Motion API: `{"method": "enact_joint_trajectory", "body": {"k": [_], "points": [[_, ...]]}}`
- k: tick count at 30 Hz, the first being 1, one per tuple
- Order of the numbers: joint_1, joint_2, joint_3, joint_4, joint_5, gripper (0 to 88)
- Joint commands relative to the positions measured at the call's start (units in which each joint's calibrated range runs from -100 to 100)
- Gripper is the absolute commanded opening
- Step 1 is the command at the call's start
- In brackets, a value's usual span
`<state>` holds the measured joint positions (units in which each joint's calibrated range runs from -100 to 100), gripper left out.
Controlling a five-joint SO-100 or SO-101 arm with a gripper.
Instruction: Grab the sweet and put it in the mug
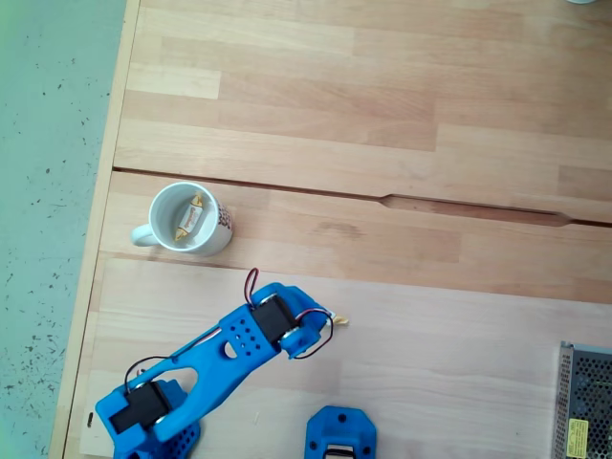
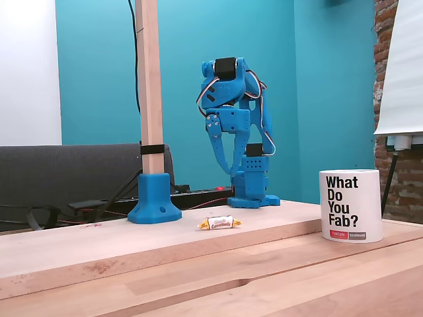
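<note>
- Blue printed arm [image 2: 232, 119] folded over a pale plank bench [image 1: 402, 105]. Where's the sweet [image 1: 192, 218]?
- In a fixed view from above, it lies inside the white round mug [image 1: 185, 219]. In a fixed view from the side, the mug [image 2: 350, 205] reads "What Do You Fab?" and its inside is hidden.
- Gripper [image 2: 222, 156]?
- Hangs downward, well apart from the mug. Spread or pressed together, can't tell.
- Anything else?
- Second sweet [image 2: 219, 223] with gold twisted ends, on the bench near the arm. Wooden post [image 2: 149, 86] in a blue foot, teal wall [image 2: 92, 66], brick [image 2: 383, 59] at right, perforated metal box [image 1: 584, 402].
</note>
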<state>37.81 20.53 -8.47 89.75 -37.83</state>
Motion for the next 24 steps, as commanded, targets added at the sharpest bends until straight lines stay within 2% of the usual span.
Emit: {"method": "enact_joint_trajectory", "body": {"k": [1, 15, 24], "points": [[-2.2, 1.5, -2.8, -0.6, 0.0, 0.0], [-2.6, 2.7, -2.8, -0.6, -0.2, 0.5], [-2.6, 3.5, -2.1, -0.6, -0.1, 19.4]]}}
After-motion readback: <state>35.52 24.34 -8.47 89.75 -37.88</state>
